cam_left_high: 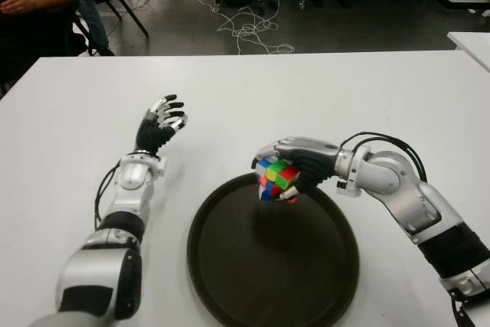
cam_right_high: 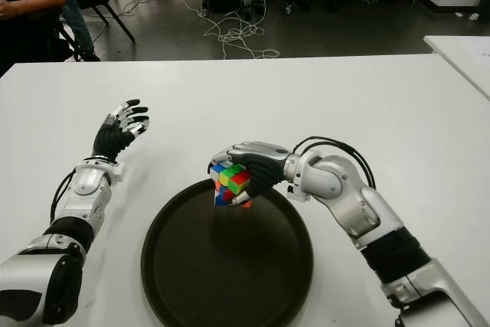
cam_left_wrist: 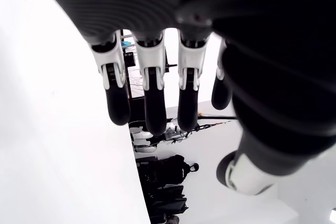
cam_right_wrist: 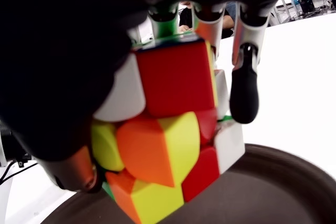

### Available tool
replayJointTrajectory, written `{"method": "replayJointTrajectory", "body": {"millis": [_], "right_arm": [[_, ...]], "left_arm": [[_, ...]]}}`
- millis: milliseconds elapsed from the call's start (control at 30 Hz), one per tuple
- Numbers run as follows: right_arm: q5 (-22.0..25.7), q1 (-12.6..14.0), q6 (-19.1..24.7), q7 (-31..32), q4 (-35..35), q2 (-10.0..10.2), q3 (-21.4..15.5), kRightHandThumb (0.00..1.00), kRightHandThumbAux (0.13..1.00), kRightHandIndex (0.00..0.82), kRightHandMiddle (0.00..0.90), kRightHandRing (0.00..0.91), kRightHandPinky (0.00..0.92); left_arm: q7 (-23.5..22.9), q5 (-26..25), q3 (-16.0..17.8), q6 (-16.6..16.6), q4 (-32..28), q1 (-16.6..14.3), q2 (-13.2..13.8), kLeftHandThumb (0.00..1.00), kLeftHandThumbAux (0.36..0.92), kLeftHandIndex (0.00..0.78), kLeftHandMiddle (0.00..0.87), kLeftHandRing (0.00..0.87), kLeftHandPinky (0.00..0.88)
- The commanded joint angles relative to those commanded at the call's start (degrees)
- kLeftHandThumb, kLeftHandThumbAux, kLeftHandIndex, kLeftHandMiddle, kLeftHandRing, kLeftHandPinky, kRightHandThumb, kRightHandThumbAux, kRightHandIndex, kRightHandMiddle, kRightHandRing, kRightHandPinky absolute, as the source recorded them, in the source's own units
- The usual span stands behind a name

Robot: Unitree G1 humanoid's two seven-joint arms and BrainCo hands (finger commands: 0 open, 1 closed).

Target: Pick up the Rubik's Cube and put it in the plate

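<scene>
Fingers spread and holding nothing, the left robot hand (cam_left_high: 162,122) shows over the white worktop (cam_left_high: 321,89) on the left, well apart from the plate. At the far left corner beyond the worktop, a person in dark clothing (cam_left_high: 34,5) is partly in view. Toward the middle lies the round dark plate (cam_left_high: 230,266), its near edge cut off by the frame. Above the plate's far rim, the Rubik's Cube (cam_left_high: 276,179) is clasped in the right robot hand (cam_left_high: 295,162), whose fingers (cam_right_wrist: 244,82) curl over the top of the cube while the thumb presses from the other side. The right wrist view shows the cube just above the plate's dark surface; whether its lowest corner touches cannot be told. The right forearm reaches in from the right side, with black cables looping at the wrist
</scene>
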Motion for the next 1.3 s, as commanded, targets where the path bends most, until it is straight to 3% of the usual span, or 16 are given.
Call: {"method": "replayJointTrajectory", "body": {"millis": [333, 500, 533, 567, 600, 733, 900, 1300], "right_arm": [[-1.6, 0.3, -0.8, -2.9, 1.0, 0.7, 0.0, 0.676, 0.746, 0.395, 0.37, 0.396, 0.372], [-1.7, 0.4, -2.1, -3.6, 1.5, 0.6, 0.0, 0.664, 0.748, 0.394, 0.227, 0.249, 0.213], [-1.6, 0.5, -2.3, -3.6, 1.5, 0.5, 0.0, 0.55, 0.765, 0.332, 0.209, 0.228, 0.195], [-1.4, 0.6, -2.5, -3.4, 1.3, 0.5, 0.0, 0.352, 0.798, 0.241, 0.182, 0.198, 0.167], [-1.2, 0.7, -2.7, -3.3, 1.2, 0.4, 0.0, 0.225, 0.81, 0.175, 0.15, 0.161, 0.138], [-0.7, 0.6, -3.2, -2.3, 1.2, 0.1, 0.2, 0.047, 0.823, 0.065, 0.07, 0.068, 0.065], [0.8, 0.6, -3.3, 1.1, 0.5, -0.7, 0.7, 0.007, 0.804, 0.012, 0.012, 0.011, 0.011], [6.4, 1.8, -1.9, 6.5, -1.5, -0.9, -0.4, 0.0, 0.735, 0.0, 0.0, 0.0, 0.0]], "left_arm": [[0.0, 0.0, 0.1, 0.0, -0.3, 0.1, -0.1, 0.147, 0.785, 0.191, 0.257, 0.24, 0.24], [-0.1, -0.1, 0.1, 0.1, -0.3, 0.1, -0.1, 0.141, 0.787, 0.187, 0.253, 0.235, 0.227], [-0.2, -0.1, 0.1, 0.1, -0.3, 0.1, -0.1, 0.141, 0.788, 0.186, 0.252, 0.235, 0.228], [-0.2, -0.1, 0.1, 0.1, -0.2, 0.1, -0.1, 0.141, 0.788, 0.186, 0.252, 0.235, 0.229], [-0.2, -0.1, 0.1, 0.1, -0.2, 0.1, -0.1, 0.14, 0.79, 0.186, 0.25, 0.234, 0.233], [-0.3, -0.1, 0.1, -0.1, -0.2, 0.1, -0.2, 0.14, 0.795, 0.185, 0.247, 0.233, 0.237], [-0.1, 0.0, 0.1, -0.3, -0.2, 0.1, -0.2, 0.131, 0.794, 0.181, 0.245, 0.233, 0.244], [-0.4, -0.2, 0.2, -0.3, 0.0, 0.0, -0.2, 0.132, 0.782, 0.179, 0.243, 0.229, 0.235]]}}
